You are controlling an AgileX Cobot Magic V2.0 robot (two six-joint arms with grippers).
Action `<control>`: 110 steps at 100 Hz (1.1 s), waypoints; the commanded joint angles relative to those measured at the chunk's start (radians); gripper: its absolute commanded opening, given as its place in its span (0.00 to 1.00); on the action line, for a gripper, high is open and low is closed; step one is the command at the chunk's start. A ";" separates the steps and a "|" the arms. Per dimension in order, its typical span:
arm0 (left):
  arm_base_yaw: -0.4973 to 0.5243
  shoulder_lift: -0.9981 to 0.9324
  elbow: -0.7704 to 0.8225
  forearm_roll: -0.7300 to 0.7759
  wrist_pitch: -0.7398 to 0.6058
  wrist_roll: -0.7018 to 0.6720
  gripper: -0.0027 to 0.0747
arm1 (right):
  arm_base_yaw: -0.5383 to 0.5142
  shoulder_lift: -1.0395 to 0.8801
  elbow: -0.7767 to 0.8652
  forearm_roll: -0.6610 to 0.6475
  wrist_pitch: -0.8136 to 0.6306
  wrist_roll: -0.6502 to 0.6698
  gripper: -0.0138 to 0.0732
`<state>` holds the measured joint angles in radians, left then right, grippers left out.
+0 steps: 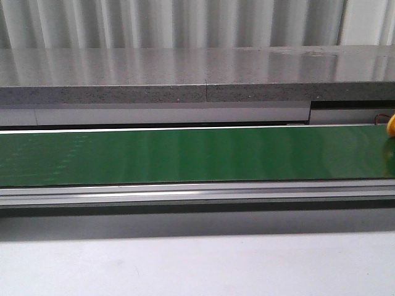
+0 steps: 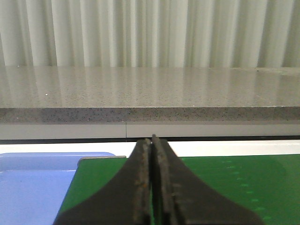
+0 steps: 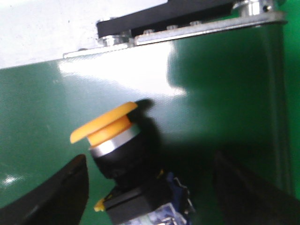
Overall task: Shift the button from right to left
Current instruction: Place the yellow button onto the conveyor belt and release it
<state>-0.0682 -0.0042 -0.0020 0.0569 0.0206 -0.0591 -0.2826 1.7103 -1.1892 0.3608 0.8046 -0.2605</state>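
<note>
Right gripper: fingers spread wide, one on either side of the button, no contact visible. Button lies tilted on the green belt, orange cap raised; front view catches only a sliver of it at the far right edge. Left gripper: jaws pressed together, empty, over the belt's left end near a blue tray. Judgement: grasp not yet made; pickup, transfer leftward and release all remain.

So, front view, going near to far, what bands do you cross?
Pale table surface → metal conveyor rail → green conveyor belt, with the button just showing at its far right edge → grey speckled ledge → corrugated wall.
</note>
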 commanded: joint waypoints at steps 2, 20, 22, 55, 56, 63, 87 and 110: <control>0.000 -0.037 0.023 -0.006 -0.074 -0.009 0.01 | 0.002 -0.056 -0.028 0.025 -0.021 -0.016 0.82; 0.000 -0.037 0.023 -0.006 -0.074 -0.009 0.01 | 0.033 -0.154 -0.028 0.025 -0.058 -0.040 0.82; 0.000 -0.037 0.023 -0.006 -0.074 -0.009 0.01 | 0.040 -0.170 -0.028 0.025 -0.062 -0.044 0.82; 0.000 -0.037 0.023 -0.006 -0.074 -0.009 0.01 | 0.155 -0.456 0.043 -0.013 -0.122 -0.057 0.82; 0.000 -0.037 0.023 -0.006 -0.074 -0.009 0.01 | 0.158 -0.464 0.048 -0.014 -0.125 -0.058 0.82; 0.000 -0.037 0.023 -0.006 -0.074 -0.009 0.01 | 0.165 -0.539 0.106 -0.024 -0.158 -0.057 0.82; 0.000 -0.037 0.023 -0.006 -0.074 -0.009 0.01 | 0.165 -0.806 0.346 -0.041 -0.236 -0.057 0.82; 0.000 -0.037 0.023 -0.006 -0.074 -0.009 0.01 | 0.165 -1.065 0.533 -0.041 -0.252 -0.057 0.77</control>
<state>-0.0682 -0.0042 -0.0020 0.0569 0.0206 -0.0591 -0.1192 0.7267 -0.6711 0.3129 0.6243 -0.3050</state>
